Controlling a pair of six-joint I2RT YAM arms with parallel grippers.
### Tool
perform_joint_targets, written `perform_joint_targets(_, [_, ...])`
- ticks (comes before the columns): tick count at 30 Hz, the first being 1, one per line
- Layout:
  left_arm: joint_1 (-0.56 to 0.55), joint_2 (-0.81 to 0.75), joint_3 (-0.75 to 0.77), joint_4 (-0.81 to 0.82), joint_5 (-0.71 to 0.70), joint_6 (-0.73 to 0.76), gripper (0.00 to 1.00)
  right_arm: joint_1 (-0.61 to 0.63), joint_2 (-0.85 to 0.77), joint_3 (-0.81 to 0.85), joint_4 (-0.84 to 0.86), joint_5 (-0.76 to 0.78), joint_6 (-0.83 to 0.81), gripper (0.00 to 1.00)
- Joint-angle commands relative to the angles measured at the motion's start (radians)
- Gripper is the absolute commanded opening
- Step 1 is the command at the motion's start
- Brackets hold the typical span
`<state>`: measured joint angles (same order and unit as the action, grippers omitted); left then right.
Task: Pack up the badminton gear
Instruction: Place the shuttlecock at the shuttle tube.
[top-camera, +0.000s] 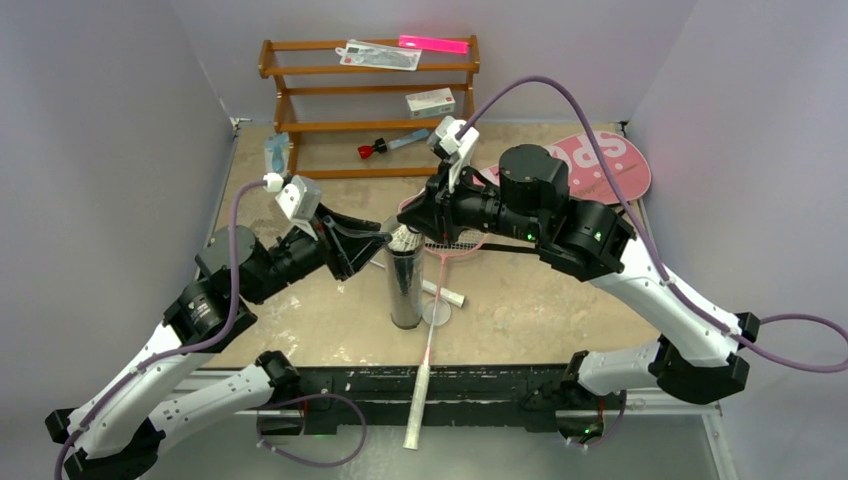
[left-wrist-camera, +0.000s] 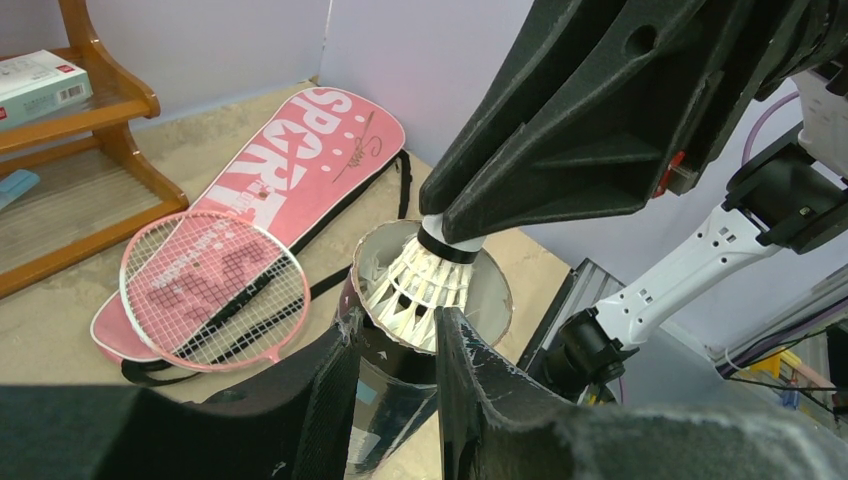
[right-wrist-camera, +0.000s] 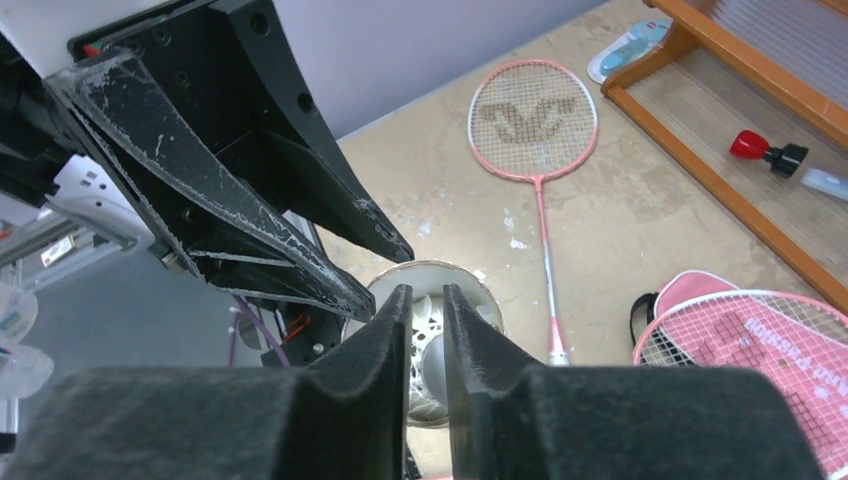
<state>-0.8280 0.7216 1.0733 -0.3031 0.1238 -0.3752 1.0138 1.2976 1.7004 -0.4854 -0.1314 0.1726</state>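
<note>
The left arm and the right arm bend inward and meet in the middle. The left gripper lies near level, pointing right, its fingers partly closed. The right gripper points down and left, its fingers a narrow slit apart, their tips just above the left's.

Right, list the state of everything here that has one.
tube: upright, open-topped, left gripper's tips at its side
shuttlecock: cork up, feathers in tube mouth, right gripper's tips just over it
racket bag: flat, one racket lying on it
second racket: flat on table
</note>
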Motion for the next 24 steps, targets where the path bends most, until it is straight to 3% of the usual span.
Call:
perform_joint_targets(1, [-0.004, 0.005, 0.016, -0.027, 0.01, 0.002, 0.3, 0.001, -0.032, 0.059, -0.039, 0.075, 0.001, 0.24])
perform_joint_targets(7, [-0.004, -0.008, 0.009, -0.032, 0.003, 0.001, 0.3, 0.0, -0.043, 0.029, -0.056, 0.128, 0.004, 0.38])
perform_joint_targets(24, [-0.004, -0.021, 0.008, -0.053, -0.01, 0.004, 0.3, 0.003, -0.018, 0.024, -0.054, 0.021, 0.042, 0.42])
